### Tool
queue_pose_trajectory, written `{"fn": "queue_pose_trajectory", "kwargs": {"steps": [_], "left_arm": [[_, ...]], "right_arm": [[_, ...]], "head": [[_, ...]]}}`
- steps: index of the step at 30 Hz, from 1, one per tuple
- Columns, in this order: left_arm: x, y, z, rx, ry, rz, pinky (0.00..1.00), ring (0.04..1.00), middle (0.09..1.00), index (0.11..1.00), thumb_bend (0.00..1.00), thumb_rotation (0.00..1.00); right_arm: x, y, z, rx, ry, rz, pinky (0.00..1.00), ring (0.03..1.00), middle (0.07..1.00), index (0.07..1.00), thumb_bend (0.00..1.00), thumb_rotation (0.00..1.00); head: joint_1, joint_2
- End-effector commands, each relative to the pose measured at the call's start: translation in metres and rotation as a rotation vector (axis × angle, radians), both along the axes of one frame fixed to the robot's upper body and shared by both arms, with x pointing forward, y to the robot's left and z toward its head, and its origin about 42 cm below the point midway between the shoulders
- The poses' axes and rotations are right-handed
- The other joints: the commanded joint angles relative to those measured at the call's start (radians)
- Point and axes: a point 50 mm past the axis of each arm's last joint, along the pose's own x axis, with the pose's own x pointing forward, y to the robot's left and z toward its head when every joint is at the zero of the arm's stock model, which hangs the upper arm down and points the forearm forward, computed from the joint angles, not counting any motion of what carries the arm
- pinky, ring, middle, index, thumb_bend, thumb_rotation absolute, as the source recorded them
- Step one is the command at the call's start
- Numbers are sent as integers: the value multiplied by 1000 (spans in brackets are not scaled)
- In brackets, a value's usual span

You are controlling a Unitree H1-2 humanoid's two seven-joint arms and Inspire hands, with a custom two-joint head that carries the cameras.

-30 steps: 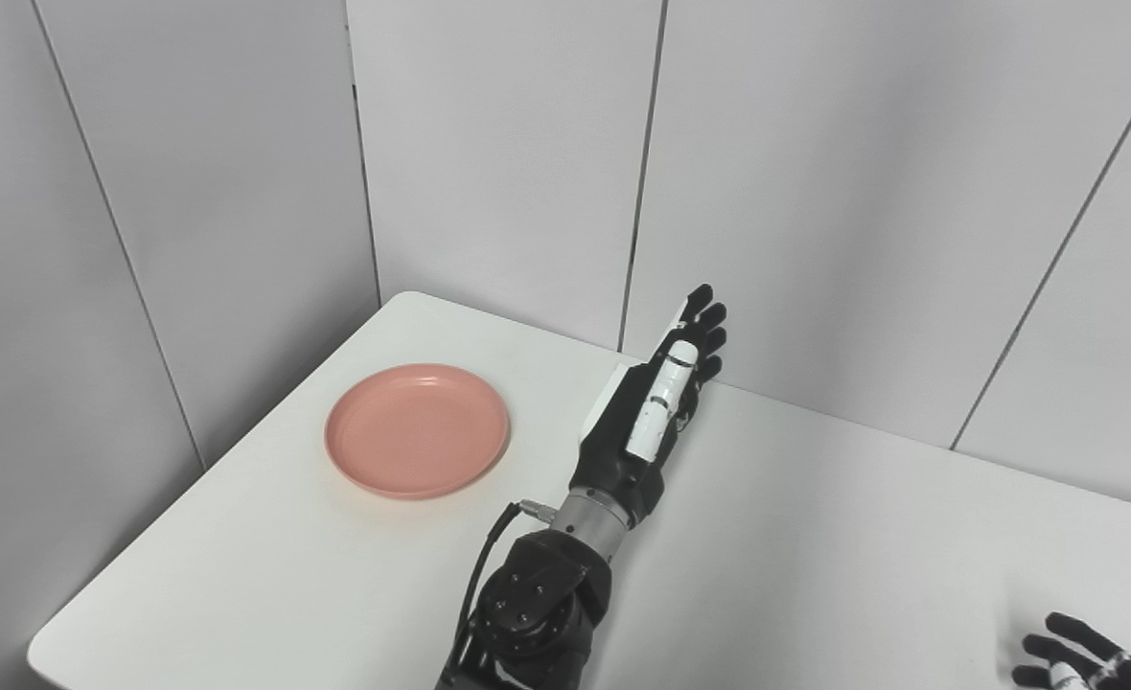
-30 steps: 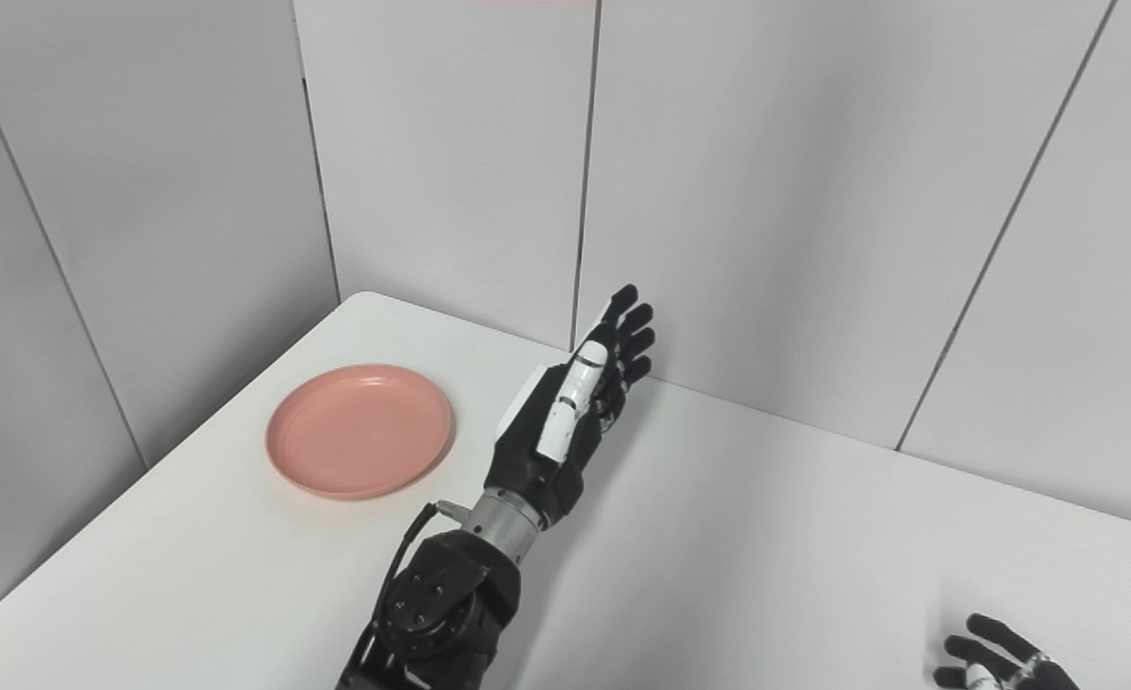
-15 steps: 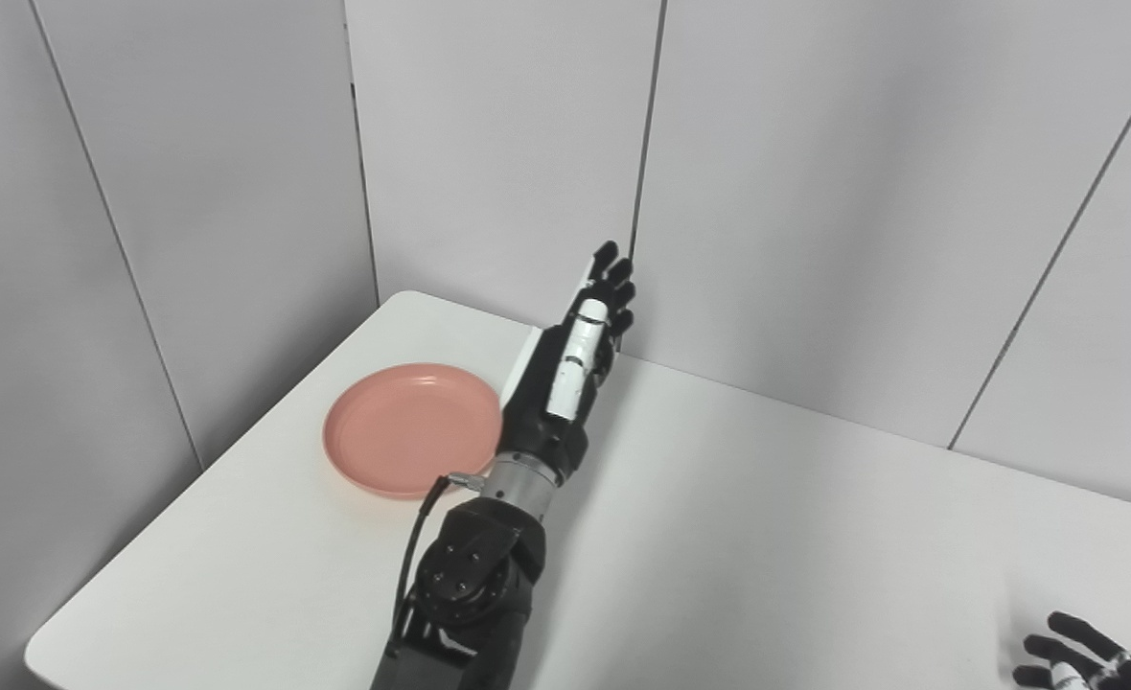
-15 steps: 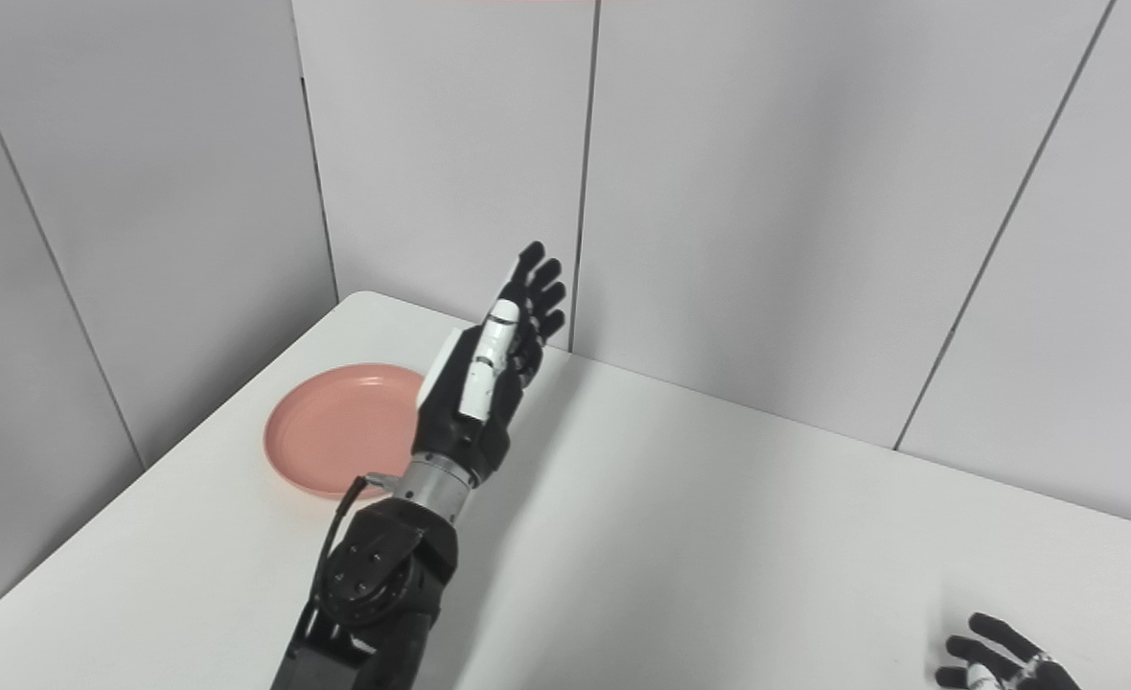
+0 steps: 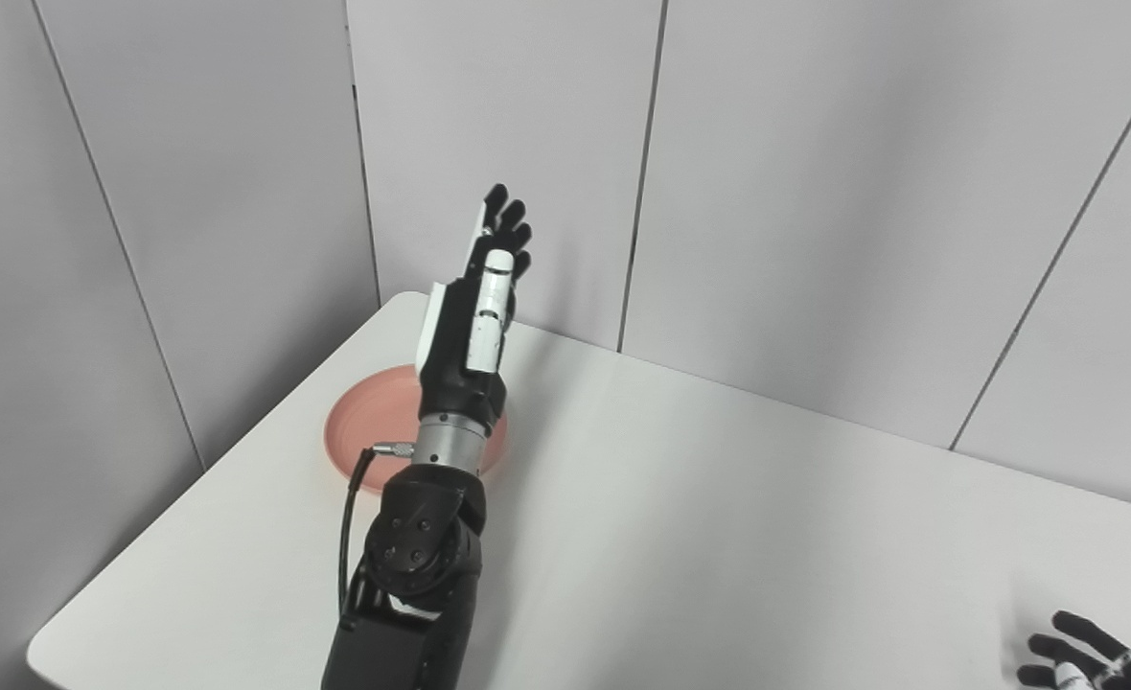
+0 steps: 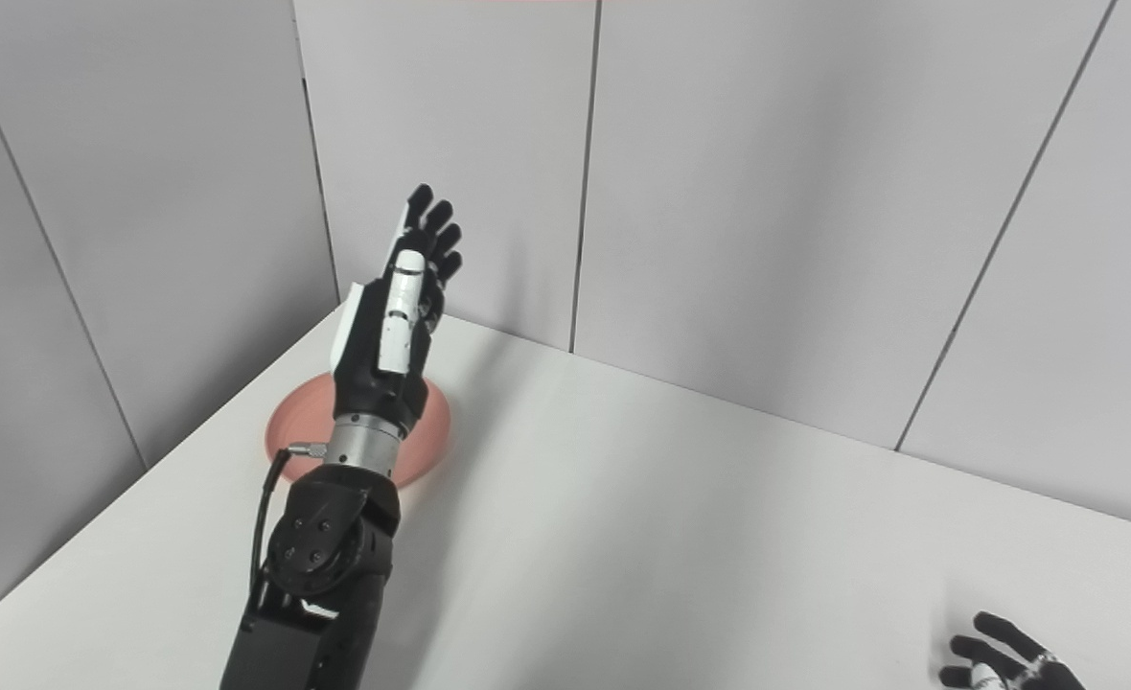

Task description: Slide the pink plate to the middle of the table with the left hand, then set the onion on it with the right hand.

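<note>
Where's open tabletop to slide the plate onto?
Widest bare stretch: the table middle, between the pink plate and the right hand at the near right corner. Crowded only at the far left corner, where the open left hand and its forearm cover most of the plate.

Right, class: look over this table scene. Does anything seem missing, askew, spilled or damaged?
Nothing is spilled or broken. The pink plate lies flat near the table's left corner, partly hidden behind the raised, open left hand. One oddity: no onion appears in either view.
</note>
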Motion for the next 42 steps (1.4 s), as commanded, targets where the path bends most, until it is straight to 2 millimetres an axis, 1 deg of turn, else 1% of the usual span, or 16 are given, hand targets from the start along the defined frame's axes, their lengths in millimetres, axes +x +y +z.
{"fn": "queue_pose_trajectory", "kwargs": {"steps": [1, 2, 5, 8, 11, 17, 20, 21, 24, 26, 27, 31, 42], "left_arm": [[-2, 6, 27, 27, -111, 28, 1000, 999, 999, 980, 453, 1000], [-2, 7, 27, 27, -111, 31, 1000, 1000, 1000, 982, 455, 1000], [-2, 21, 28, 43, -109, 72, 1000, 1000, 998, 987, 453, 1000], [-2, 30, 28, 53, -104, 99, 1000, 995, 995, 986, 456, 1000], [-4, 40, 28, 39, -109, 145, 983, 978, 983, 973, 447, 1000], [-8, 63, 27, 12, -117, 221, 974, 985, 990, 973, 461, 1000], [-12, 76, 25, 11, -113, 268, 970, 982, 984, 967, 465, 1000], [-14, 80, 24, 10, -112, 279, 989, 991, 991, 972, 482, 1000], [-18, 94, 21, -4, -115, 305, 998, 998, 998, 977, 489, 1000], [-21, 102, 18, -14, -118, 324, 997, 997, 997, 980, 480, 1000], [-22, 105, 17, -18, -119, 330, 979, 989, 995, 981, 470, 1000], [-25, 115, 11, -30, -104, 345, 960, 974, 987, 976, 459, 1000], [-24, 131, -3, -73, -46, 379, 992, 979, 983, 973, 433, 1000]], "right_arm": [[6, -1, 16, -4, -94, 0, 295, 432, 527, 610, 470, 0], [6, -1, 16, -3, -93, 0, 295, 432, 527, 610, 470, 0], [6, -1, 18, -9, -98, 1, 296, 434, 530, 612, 470, 0], [6, -1, 19, -10, -102, -2, 296, 434, 532, 614, 469, 0], [6, -2, 18, -13, -94, 0, 295, 431, 527, 611, 470, 0], [6, -1, 21, -11, -94, 3, 295, 434, 532, 614, 469, 0], [6, -2, 21, -11, -94, 0, 295, 435, 533, 614, 469, 0], [7, -2, 21, -6, -92, -2, 294, 433, 530, 612, 469, 0], [7, -3, 22, -5, -95, -2, 295, 435, 534, 614, 469, 0], [7, -4, 22, -7, -95, 1, 296, 437, 536, 616, 468, 0], [7, -4, 22, -14, -94, 4, 297, 437, 537, 617, 468, 0], [7, -4, 23, -11, -100, 11, 298, 439, 539, 617, 468, 0], [7, -6, 25, -1, -93, 9, 297, 438, 538, 616, 468, 0]], "head": [[2, 1], [2, 1], [2, 2], [5, 2], [6, 3], [9, 5], [12, 6], [12, 6], [15, 8], [16, 8], [17, 8], [16, 11], [20, 16]]}}
